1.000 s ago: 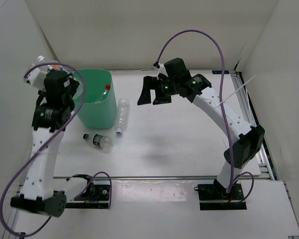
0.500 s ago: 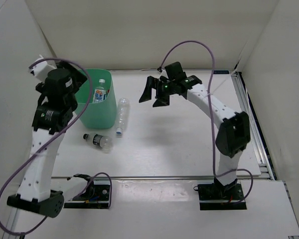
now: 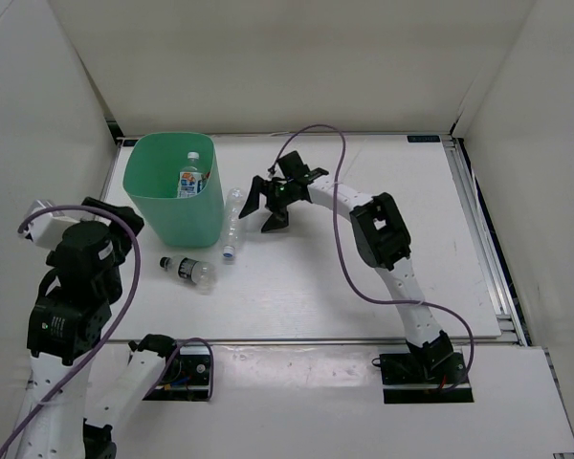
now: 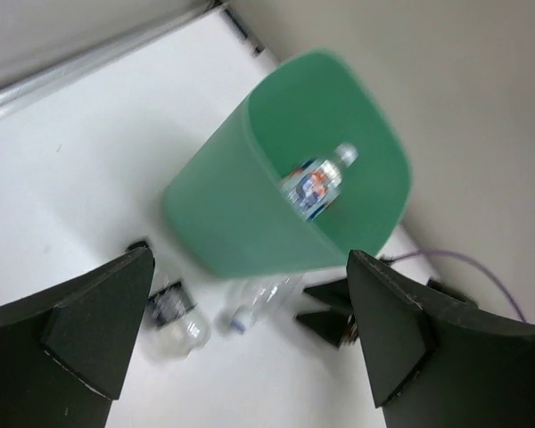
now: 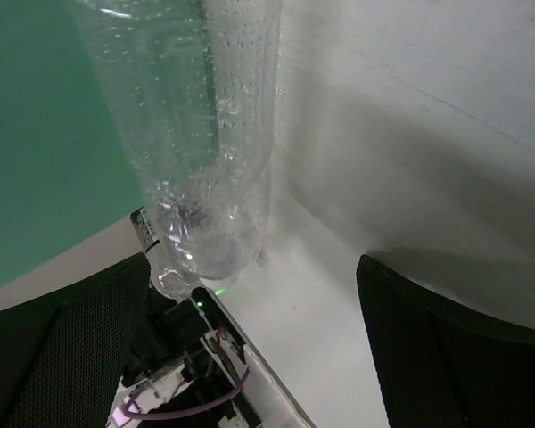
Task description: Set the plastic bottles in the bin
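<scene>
The mint-green bin (image 3: 145, 191) stands at the back left. A bottle with a blue-white label (image 3: 189, 179) lies inside it, also seen in the left wrist view (image 4: 315, 181). An unlabelled clear bottle (image 3: 232, 223) lies on the table against the bin's right side. A dark-capped bottle (image 3: 188, 271) lies in front of the bin. My right gripper (image 3: 265, 204) is open just right of the unlabelled bottle (image 5: 205, 134), whose side is close ahead of the jaws. My left gripper (image 4: 250, 263) is open and empty, high up and pulled back from the bin (image 4: 241, 223).
White walls close in the table on the left, back and right. A metal rail (image 3: 478, 229) runs along the table's right edge. The right arm's purple cable (image 3: 340, 220) loops over the middle of the table.
My left gripper opened, the blue-white labelled bottle dropped into the bin, and the left arm drew back toward the near left. My right gripper moved left and down to the unlabelled bottle.
</scene>
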Controlling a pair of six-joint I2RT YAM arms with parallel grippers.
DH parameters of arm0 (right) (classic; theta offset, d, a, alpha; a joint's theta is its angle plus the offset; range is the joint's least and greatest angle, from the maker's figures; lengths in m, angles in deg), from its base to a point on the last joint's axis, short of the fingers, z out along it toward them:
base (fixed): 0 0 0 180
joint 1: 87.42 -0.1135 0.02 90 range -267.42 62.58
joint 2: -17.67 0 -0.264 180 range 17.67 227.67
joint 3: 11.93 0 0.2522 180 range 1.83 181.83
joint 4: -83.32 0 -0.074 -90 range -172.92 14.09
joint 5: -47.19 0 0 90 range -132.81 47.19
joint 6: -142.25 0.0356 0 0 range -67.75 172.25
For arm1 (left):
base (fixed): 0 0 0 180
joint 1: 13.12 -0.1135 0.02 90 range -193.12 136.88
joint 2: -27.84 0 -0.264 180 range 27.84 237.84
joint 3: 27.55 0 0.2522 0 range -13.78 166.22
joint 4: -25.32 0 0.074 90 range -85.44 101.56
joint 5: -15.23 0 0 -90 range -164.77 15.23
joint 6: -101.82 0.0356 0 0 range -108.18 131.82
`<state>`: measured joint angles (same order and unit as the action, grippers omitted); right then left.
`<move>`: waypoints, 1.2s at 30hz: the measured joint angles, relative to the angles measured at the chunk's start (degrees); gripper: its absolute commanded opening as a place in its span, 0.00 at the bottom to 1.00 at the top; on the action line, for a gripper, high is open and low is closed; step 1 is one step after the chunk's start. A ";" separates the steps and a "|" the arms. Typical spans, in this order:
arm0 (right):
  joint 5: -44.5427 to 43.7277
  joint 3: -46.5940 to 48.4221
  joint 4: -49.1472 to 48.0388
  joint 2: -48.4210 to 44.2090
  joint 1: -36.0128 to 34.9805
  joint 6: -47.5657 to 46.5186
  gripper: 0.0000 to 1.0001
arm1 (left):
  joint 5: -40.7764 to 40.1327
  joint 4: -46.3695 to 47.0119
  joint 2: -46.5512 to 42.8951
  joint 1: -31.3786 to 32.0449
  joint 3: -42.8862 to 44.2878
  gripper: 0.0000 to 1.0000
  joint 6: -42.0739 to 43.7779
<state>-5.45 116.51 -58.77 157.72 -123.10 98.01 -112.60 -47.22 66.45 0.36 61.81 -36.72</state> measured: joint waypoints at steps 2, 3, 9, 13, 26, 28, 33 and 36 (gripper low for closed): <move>0.76 0.46 -1.55 1.70 -0.90 1.77 1.00 | 0.76 -4.76 -0.61 0.00 -0.63 1.00 -2.91; 1.46 1.25 -2.14 2.60 -1.36 2.82 0.99 | 1.01 -7.10 -1.07 0.00 -0.90 1.00 -4.59; 3.82 8.85 -8.52 8.76 -3.76 8.09 0.87 | 3.04 -15.23 -5.73 0.00 -1.20 1.00 -10.58; 5.97 9.40 -11.82 11.08 -4.44 11.89 0.70 | 4.31 -16.74 -8.57 0.00 -1.75 1.00 -13.73; 7.54 -17.44 -9.79 -7.85 0.55 7.74 0.31 | 6.14 -17.29 -16.87 0.11 -17.79 1.00 -26.51; 6.69 -18.21 -8.00 -13.42 2.01 7.10 0.24 | 7.32 -16.20 -18.69 0.26 -21.86 1.00 -28.26; -1.29 -5.01 -6.45 -22.88 2.60 6.49 0.21 | 11.89 -12.72 -21.16 0.26 -30.23 1.00 -31.67; -6.67 18.27 -6.47 -18.60 -1.03 5.05 0.25 | 14.32 -10.71 -21.07 0.26 -31.54 1.00 -32.28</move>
<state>-12.12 134.78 -65.24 139.12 -124.13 103.05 -98.28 -57.93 45.38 0.62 30.27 -69.00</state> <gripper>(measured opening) 0.607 0.999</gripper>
